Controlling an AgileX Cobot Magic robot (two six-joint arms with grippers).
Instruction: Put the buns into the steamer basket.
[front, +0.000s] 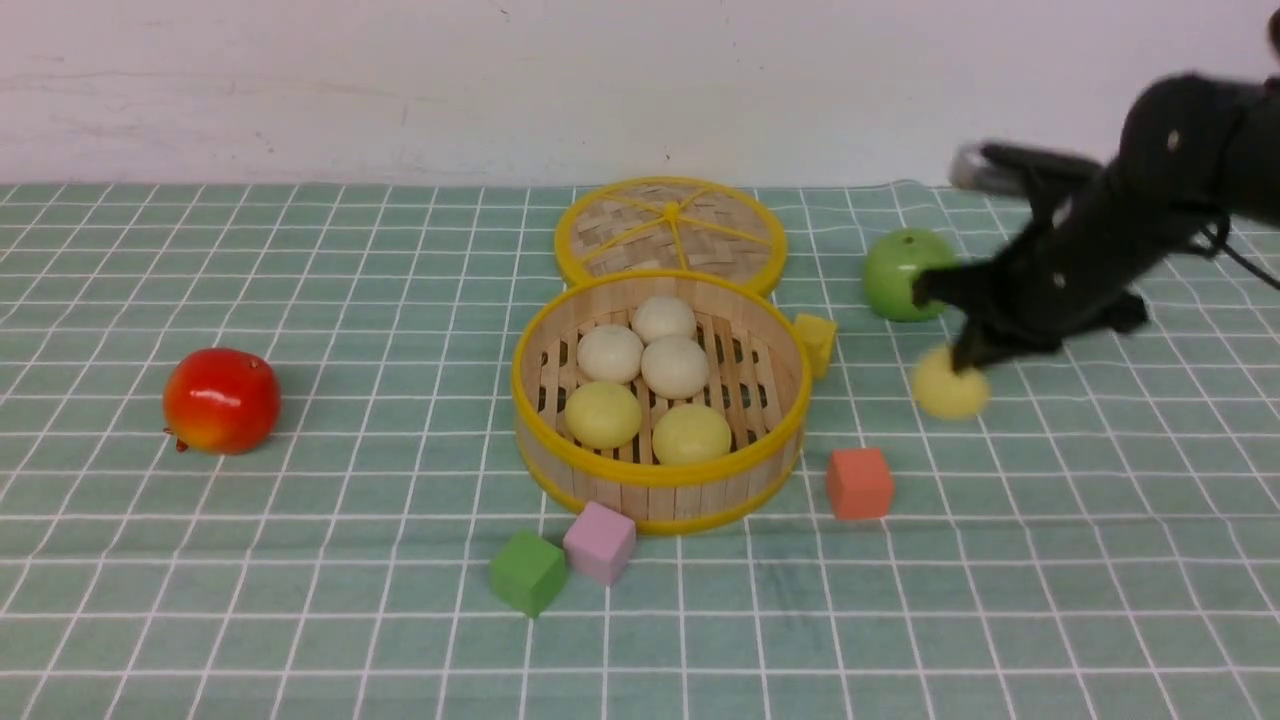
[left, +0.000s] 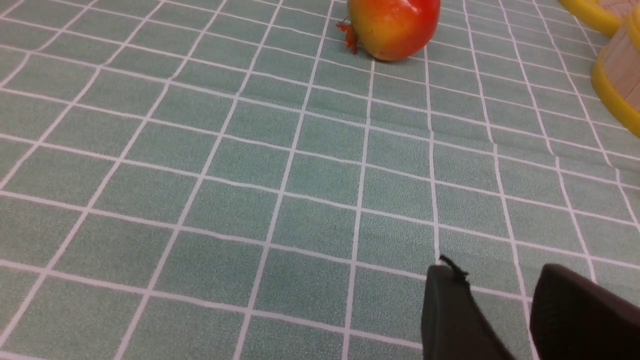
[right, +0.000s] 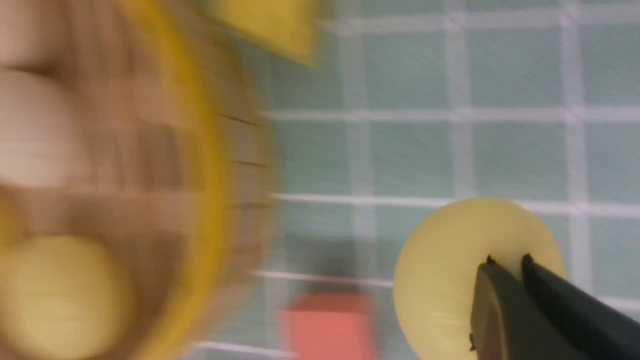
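The steamer basket (front: 655, 473) stands mid-table and holds three cream-white buns (front: 675, 365) and two pale yellow buns (front: 603, 413). A sixth, pale yellow bun (front: 948, 388) is to the right of the basket, low over the cloth. My right gripper (front: 965, 360) is shut on it. In the right wrist view the jaws (right: 506, 260) pinch this bun (right: 450, 280) with only a thin gap, and the basket (right: 210, 200) is blurred. My left gripper (left: 497, 270) is open and empty above bare cloth and does not show in the front view.
The woven lid (front: 670, 235) lies behind the basket. A green apple (front: 900, 272) sits just behind the right gripper. A red fruit (front: 221, 400) is at the left. Yellow (front: 815, 342), orange (front: 859, 483), pink (front: 599, 541) and green (front: 527, 571) cubes ring the basket.
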